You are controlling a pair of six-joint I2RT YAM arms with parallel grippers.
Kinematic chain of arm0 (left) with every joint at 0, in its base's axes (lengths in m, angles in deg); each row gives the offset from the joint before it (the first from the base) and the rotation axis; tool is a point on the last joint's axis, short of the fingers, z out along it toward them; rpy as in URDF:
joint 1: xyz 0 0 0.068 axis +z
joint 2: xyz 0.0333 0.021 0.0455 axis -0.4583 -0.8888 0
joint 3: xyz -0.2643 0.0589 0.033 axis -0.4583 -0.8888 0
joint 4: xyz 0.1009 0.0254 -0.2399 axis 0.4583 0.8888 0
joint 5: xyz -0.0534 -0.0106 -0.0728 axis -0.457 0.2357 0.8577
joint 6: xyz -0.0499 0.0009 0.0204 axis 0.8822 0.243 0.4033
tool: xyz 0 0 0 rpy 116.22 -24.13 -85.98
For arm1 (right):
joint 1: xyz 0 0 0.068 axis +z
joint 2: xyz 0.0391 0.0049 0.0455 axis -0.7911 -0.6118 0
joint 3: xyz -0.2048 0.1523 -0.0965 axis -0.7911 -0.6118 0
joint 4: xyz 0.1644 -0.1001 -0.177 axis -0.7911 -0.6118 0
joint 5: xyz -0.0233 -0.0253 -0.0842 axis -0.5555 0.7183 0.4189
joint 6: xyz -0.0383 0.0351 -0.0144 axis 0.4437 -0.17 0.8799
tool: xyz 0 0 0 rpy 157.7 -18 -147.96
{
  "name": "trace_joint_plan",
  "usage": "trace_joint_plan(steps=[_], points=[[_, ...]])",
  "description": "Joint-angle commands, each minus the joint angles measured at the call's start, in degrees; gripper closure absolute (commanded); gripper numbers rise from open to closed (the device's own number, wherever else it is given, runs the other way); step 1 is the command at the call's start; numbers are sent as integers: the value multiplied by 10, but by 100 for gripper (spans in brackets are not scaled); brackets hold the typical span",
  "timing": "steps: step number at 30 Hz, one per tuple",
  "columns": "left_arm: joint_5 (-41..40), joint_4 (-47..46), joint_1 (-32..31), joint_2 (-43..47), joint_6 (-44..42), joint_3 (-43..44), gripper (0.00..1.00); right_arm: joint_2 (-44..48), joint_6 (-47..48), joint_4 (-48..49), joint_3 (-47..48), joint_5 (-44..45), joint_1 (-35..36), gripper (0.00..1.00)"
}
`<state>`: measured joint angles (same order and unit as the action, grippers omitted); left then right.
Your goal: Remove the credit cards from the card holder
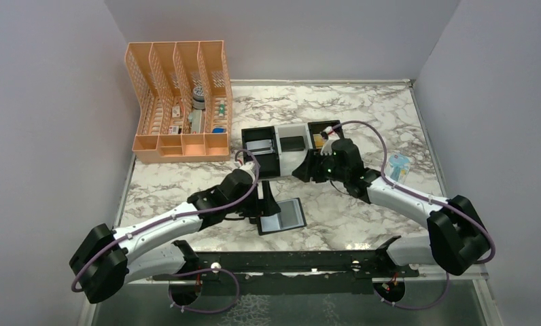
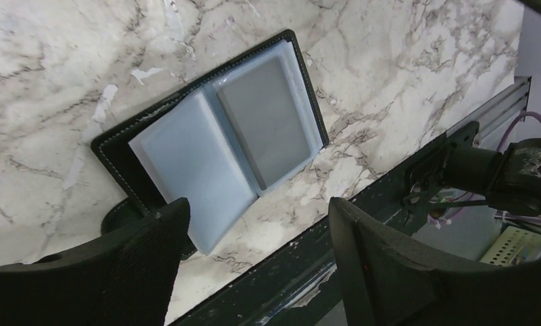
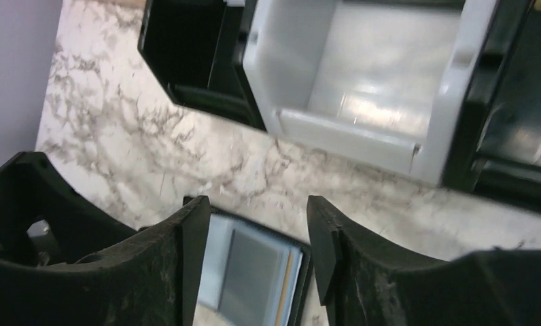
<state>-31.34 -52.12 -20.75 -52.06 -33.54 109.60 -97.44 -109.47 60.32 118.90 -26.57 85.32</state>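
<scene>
The card holder [image 1: 285, 216] lies open on the marble, near the front edge; its black cover [image 2: 118, 159] frames blue-grey sleeves. A dark grey credit card [image 2: 264, 119] sits in its right sleeve, also visible in the right wrist view as a grey card [image 3: 251, 278]. My left gripper [image 2: 257, 224] hangs open just beside the holder's near corner, with nothing between its fingers. My right gripper [image 3: 257, 234] is open above the table, the holder [image 3: 281, 285] showing below between its fingers. From above, the left gripper [image 1: 264, 202] is at the holder's left and the right gripper [image 1: 307, 170] is further back.
Three square trays stand in a row behind the holder: black [image 1: 261, 146], white [image 1: 302, 132], black [image 1: 320, 138]. A peach file organiser [image 1: 179, 102] stands at the back left. A small blue item [image 1: 399, 165] lies at the right. A black rail [image 2: 390, 183] runs along the table's front edge.
</scene>
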Motion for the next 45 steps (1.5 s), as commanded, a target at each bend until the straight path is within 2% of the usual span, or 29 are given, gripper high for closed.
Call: trace_joint_plan(steps=[1, 3, 7, 18, 27, 32, 37, 40, 45], points=[[-29, -27, -33, -24, 39, -8, 26, 29, -86, -23, -48, -74, 10, 47], [-49, -16, -43, -28, 42, -7, 30, 44, -94, -27, -63, -75, 18, 53], [-91, 18, -50, -15, 41, -5, 32, 55, -96, -47, -72, -85, 33, 59], [-99, 45, -56, -53, 33, 16, 38, 20, -121, -41, -83, -121, 65, 59], [-104, 45, -67, -83, 30, 5, 59, -13, -118, -43, -87, -141, 67, 60], [-110, 56, -72, -106, 18, 14, 64, -7, -115, -62, -85, -114, 68, 64], [-126, 77, -73, -106, 14, 19, 65, -34, -97, -82, -59, -117, 67, 65], [-132, 81, -73, -103, 15, 14, 60, -44, -96, -82, -54, -116, 68, 65], [-130, 81, -73, -106, 13, 13, 62, -54, -88, -90, -51, -110, 68, 66]])
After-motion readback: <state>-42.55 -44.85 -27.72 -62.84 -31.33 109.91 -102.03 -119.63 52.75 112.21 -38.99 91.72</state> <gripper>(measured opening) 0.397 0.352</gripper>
